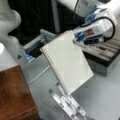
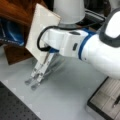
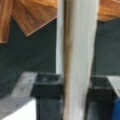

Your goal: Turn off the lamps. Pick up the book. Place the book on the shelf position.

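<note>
- Clearly the book [image 1: 67,61] is off the counter [image 1: 105,95]: in both front views it stands tilted on edge above the silver stand [image 1: 67,103], wire coils running down its lower-left edge in a front view.
- Judging by looks, it is light, thin and fairly stiff as a slab, though the pages could fan or bend; the cover seems smooth and may slip. The plain edge opposite the coils is the sensible hold.
- That is where the gripper [image 1: 75,40] sits, at the book's upper corner, and in the wrist view the book's pale edge [image 3: 77,60] runs straight up the middle between the dark fingers [image 3: 47,90], so I judge it clamped on the book.
- In a front view the lamp [image 2: 68,11] stands just behind the arm, its shade a dull grey-white, so it looks unlit.
- The shelf [image 1: 15,95] is the brown block at a front view's lower left, its top bare.
- A grey case [image 1: 105,53] lies behind the arm.
- No brand, label or writing is readable anywhere.
</note>
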